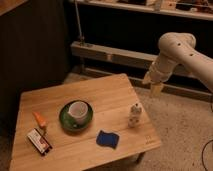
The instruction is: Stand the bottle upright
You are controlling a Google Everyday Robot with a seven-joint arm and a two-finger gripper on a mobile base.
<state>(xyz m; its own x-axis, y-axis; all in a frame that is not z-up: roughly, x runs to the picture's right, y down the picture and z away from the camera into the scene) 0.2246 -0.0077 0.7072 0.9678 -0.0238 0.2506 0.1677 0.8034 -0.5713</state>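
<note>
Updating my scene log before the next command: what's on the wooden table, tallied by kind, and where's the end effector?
Small white plastic bottle, upright: 1
White cup: 1
Green saucer: 1
Blue sponge: 1
Small orange item: 1
Red-and-white flat packet: 1
Total: 6
End effector: raised off the table's right, holding nothing.

Bottle (pixel 135 114) upright near wooden table's (pixel 115 92) right edge; open pincer (pixel 153 86) raised clear, beyond it.

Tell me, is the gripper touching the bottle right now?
Apart. The camera view shows the gripper raised above and behind the table's far right edge, while the bottle stands upright alone on the table, with bare wood and floor between them.
</note>
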